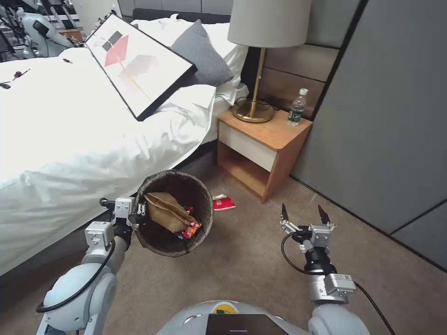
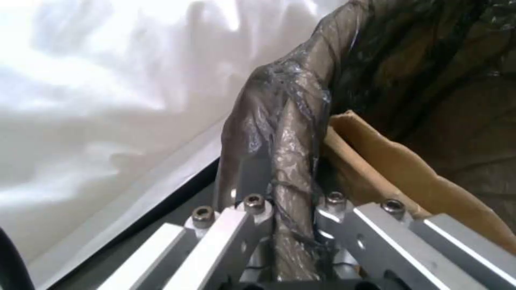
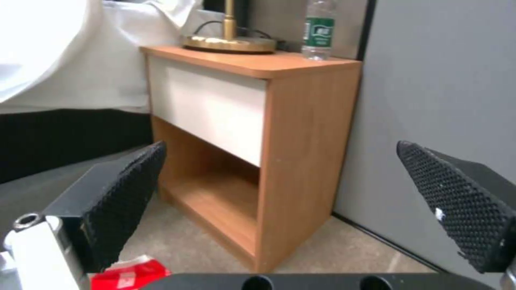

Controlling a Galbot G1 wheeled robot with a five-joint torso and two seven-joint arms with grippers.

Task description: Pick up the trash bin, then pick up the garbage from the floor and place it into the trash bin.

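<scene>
My left gripper is shut on the left rim of the trash bin, holding it up beside the bed. The left wrist view has the gripper clamped on the brown bag-lined rim. Inside the bin lie a flattened brown paper bag and a red snack wrapper. One piece of garbage, a red-and-white packet, lies on the carpet by the nightstand. My right gripper hangs open and empty above the carpet, to the right of the packet.
A wooden nightstand carries a brass lamp and a clear water bottle. The white bed runs along the left, a framed picture on it. A grey wall panel bounds the right.
</scene>
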